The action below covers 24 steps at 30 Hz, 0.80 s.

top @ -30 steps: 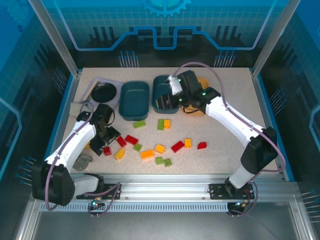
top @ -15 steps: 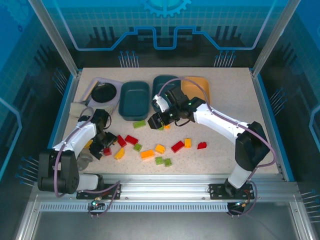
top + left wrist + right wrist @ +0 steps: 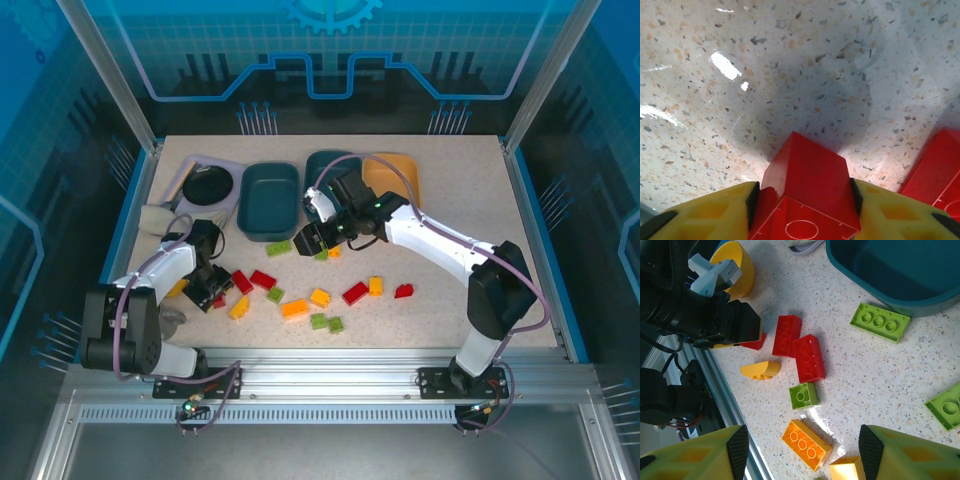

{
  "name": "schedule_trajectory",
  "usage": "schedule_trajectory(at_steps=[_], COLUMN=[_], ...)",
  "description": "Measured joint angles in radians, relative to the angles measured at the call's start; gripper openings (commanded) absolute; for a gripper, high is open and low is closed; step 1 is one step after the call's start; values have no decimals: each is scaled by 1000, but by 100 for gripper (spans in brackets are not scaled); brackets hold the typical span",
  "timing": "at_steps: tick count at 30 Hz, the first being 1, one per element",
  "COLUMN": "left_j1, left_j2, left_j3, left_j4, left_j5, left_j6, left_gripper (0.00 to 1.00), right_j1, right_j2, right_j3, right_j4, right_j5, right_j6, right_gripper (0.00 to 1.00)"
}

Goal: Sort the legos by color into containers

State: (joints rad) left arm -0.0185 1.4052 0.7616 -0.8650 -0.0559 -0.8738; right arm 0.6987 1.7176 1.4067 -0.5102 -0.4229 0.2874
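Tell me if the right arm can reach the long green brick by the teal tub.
Probably yes: the right gripper hangs open nearby, and the green brick lies flat, just off the tub, with nothing over it.

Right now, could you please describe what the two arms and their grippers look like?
Both the left arm and the right arm have white links and black joints, and each has a grey-purple cable looped along it. The fingers are yellow with hollow cut-outs and black pads on their inner faces.

Bare table [image 3: 470, 200] at right; yellow bowl [image 3: 744, 275], red legos [image 3: 807, 357] probably hem left arm [image 3: 165, 265].
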Motion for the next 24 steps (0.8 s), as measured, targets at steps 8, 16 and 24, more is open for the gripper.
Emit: schedule_trajectory(at_steps=[8, 16, 24], left_j1=[-22, -113, -170], left_j2=[-80, 18, 426], left_j3=[38, 450, 880], left_j4=[-55, -130, -128], left_j5=[-10, -32, -45], left_j6=[5, 21, 85], left_gripper=[37, 38, 41], right_j1=[-22, -57, -110], right_j2=[-1, -54, -80], right_j3=[0, -24, -35], right_j4=[3, 92, 174], right_j5=[4, 4, 30], right_j6=[27, 84, 154], right_gripper=[62, 63, 63])
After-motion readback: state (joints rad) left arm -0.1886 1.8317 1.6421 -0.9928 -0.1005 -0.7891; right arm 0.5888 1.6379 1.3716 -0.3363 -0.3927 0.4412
